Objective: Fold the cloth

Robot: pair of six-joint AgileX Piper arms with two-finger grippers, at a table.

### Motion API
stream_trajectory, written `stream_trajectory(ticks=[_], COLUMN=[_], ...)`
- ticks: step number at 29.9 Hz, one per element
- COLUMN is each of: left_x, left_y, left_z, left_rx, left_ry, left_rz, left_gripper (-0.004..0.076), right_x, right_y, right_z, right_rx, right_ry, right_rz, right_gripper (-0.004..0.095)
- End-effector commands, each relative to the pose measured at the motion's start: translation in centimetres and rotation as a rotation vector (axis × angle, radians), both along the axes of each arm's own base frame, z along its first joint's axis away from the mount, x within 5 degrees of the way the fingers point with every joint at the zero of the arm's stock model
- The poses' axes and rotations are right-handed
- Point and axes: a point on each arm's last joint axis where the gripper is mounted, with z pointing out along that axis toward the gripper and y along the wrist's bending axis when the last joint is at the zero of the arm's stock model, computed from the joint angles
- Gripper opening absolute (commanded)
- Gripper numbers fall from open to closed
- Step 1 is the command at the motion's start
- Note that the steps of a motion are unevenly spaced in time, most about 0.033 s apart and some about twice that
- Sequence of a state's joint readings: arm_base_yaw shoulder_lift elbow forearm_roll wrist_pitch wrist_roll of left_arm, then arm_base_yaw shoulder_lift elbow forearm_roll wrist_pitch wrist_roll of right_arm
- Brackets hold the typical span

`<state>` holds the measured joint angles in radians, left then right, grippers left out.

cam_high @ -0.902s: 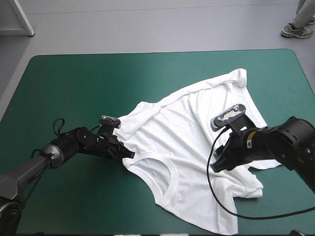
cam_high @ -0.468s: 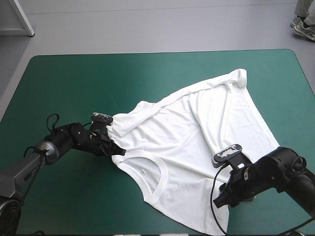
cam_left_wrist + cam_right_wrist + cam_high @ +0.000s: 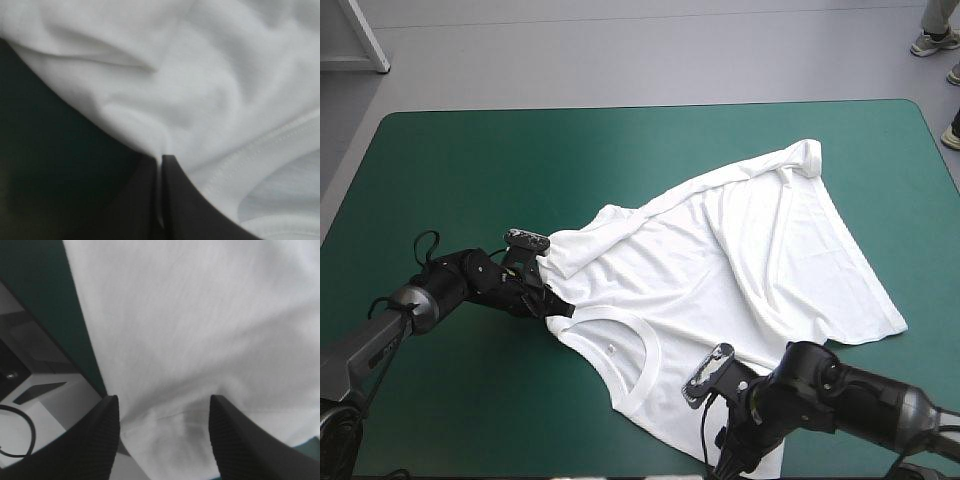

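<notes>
The white T-shirt [image 3: 720, 250] lies spread over the middle and right of the teal-green cover, collar [image 3: 620, 345] toward the front. My left gripper [image 3: 552, 303] is low at the shirt's left edge beside the collar, shut on the T-shirt. In the left wrist view a fold of the T-shirt [image 3: 200, 85] is pinched where the left gripper [image 3: 161, 159] meets. My right gripper [image 3: 732, 452] hovers over the shirt's front corner by the table's front edge. In the right wrist view the right gripper [image 3: 162, 399] stands open above the T-shirt [image 3: 200, 315], nothing held.
The table's front edge [image 3: 82, 350] runs close beside my right gripper, with metal frame parts and a cable past it. Bare teal-green cover [image 3: 520, 160] stretches along the left and far sides of the shirt.
My right arm has swung from the shirt's right side down to its front corner, uncovering the right half. The left gripper first drew the shirt edge slightly left, then stayed still.
</notes>
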<state>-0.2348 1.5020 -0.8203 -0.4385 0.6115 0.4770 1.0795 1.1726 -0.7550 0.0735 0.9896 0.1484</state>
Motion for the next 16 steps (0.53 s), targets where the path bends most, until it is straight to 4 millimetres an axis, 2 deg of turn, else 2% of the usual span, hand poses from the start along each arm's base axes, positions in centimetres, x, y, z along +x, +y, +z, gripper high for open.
stream_trajectory(ticks=[1, 4, 11, 16], left_x=[0.3, 0.2, 0.2, 0.2], left_y=[-0.1, -0.1, -0.1, -0.1], left_z=[1.6, 1.6, 1.6, 1.6], left_rx=[-0.03, -0.028, -0.024, -0.024], left_ry=[-0.051, -0.048, -0.05, -0.053], left_rz=[0.011, 0.005, 0.0, 0.002], left_gripper=[0.0019, 0.0019, 0.0019, 0.0019], right_x=[0.1, 0.2, 0.2, 0.4], right_y=[1.6, 2.5, 3.3, 3.8], right_z=[-0.3, -0.7, 0.2, -0.9], right_rx=[0.014, 0.036, 0.094, 0.047], right_ry=[-0.048, -0.022, -0.016, 0.003], right_rz=[0.018, 0.023, 0.059, 0.075], right_gripper=[0.0509, 0.0509, 0.0509, 0.0509])
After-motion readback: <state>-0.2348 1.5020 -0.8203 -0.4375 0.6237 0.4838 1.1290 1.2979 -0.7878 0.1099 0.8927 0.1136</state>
